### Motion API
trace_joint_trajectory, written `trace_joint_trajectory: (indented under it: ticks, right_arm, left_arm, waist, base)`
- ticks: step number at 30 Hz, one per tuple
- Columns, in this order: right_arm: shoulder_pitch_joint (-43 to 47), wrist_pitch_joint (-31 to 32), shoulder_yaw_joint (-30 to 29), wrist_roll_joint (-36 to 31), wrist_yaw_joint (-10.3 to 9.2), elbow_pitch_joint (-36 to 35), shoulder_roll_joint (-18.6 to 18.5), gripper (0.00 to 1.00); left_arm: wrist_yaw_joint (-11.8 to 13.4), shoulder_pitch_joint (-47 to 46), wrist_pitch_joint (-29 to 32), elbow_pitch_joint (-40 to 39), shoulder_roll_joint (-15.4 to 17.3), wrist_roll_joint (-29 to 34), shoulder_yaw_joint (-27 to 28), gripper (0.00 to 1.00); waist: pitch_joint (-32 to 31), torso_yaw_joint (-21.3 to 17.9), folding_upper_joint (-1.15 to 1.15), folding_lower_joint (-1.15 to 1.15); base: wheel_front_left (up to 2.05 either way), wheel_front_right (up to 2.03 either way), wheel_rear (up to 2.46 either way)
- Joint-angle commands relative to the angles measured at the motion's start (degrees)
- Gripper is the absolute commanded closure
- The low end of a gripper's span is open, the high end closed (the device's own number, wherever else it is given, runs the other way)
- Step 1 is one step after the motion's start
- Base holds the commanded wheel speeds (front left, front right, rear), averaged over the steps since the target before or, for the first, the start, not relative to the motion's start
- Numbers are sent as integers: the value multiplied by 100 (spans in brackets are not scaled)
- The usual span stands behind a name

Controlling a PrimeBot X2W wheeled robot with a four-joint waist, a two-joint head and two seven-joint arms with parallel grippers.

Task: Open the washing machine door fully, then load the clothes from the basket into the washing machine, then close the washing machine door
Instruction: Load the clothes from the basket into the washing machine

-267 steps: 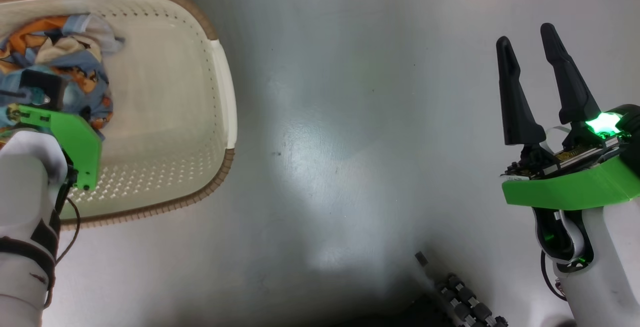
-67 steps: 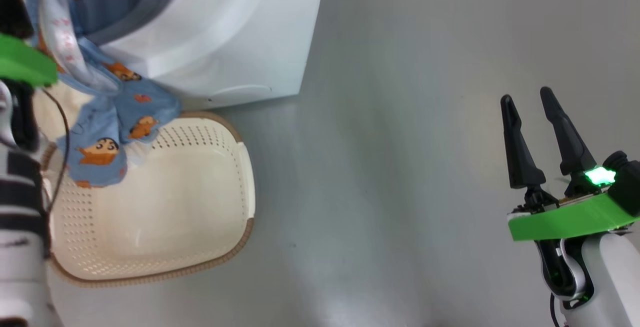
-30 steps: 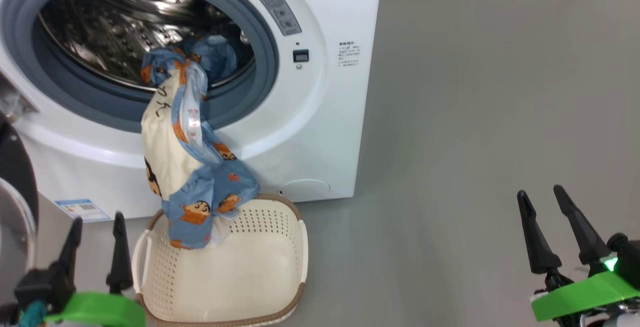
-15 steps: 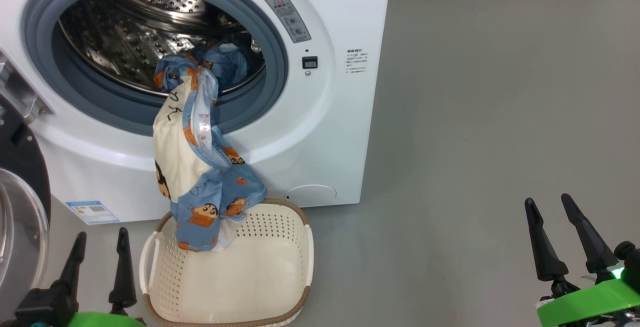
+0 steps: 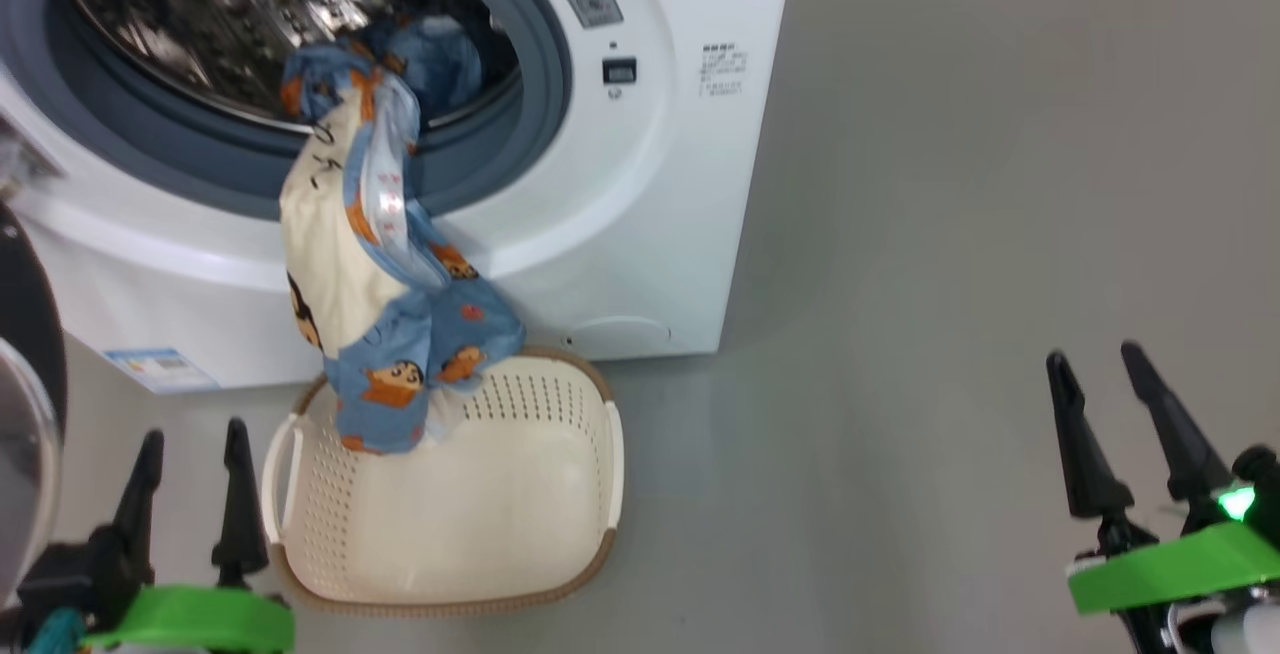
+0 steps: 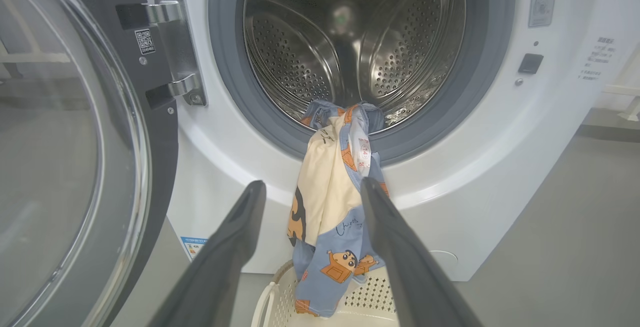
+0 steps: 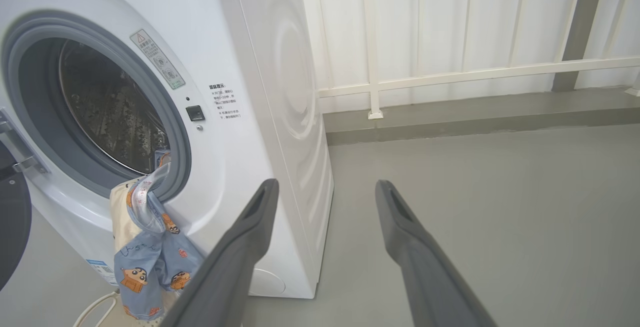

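Head view, item one: locate the clothes (image 5: 385,264) draped over the lower lip of the grey-blue gasket (image 5: 545,74) of the washing machine (image 5: 680,184), upper end inside the steel drum (image 5: 200,34), lower end hanging down the white front panel. Note more blue fabric just inside the drum, behind the draped piece. Trace the hem down to the rear left corner of the basket (image 5: 612,454); cannot tell whether touching the rim. Find the basket on the grey floor (image 5: 950,234), just in front of the machine, beside the blue label (image 5: 160,366).

Left wrist view: see the washing machine door (image 6: 65,157) swung wide to the left on its metal hinge (image 6: 172,37).

Check the left gripper (image 5: 194,430) low at the left, just beside the basket: fingers spread apart, nothing between them. Check the right gripper (image 5: 1093,354) low at the right, over the floor, well apart from machine and basket: fingers likewise spread, nothing held.

Right wrist view: note a white railing (image 7: 450,74) beyond the machine's side panel.
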Motion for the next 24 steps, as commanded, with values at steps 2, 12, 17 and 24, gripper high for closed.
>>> trace_joint_trajectory:
  ticks: [2, 12, 17, 24]
  right_arm:
    - [-358, -45, 84, 16, 31, -199, -104, 0]
    - [-1076, -45, 120, 27, 31, -328, -51, 0]
    - [-1314, -45, 193, 34, 31, -374, -21, 0]
    - [-1542, -45, 256, 42, 31, -453, -21, 0]
  left_arm:
    - [-28, -428, -30, 48, 77, -77, 174, 0]
    - [-28, -1712, -30, 1166, 190, -171, 31, 0]
    - [-28, -2296, -30, 1825, 339, -190, -79, 0]
    - [-28, -3058, -30, 2610, 589, -222, -135, 0]
  waist:
    - [538, -46, 0, 0]
    - [1809, -224, 0, 0]
    - [2258, -332, 0, 0]
    - [2759, -445, 0, 0]
  base:
    - [0, 0, 0]
    - [0, 0, 0]
    - [0, 0, 0]
    - [0, 0, 0]
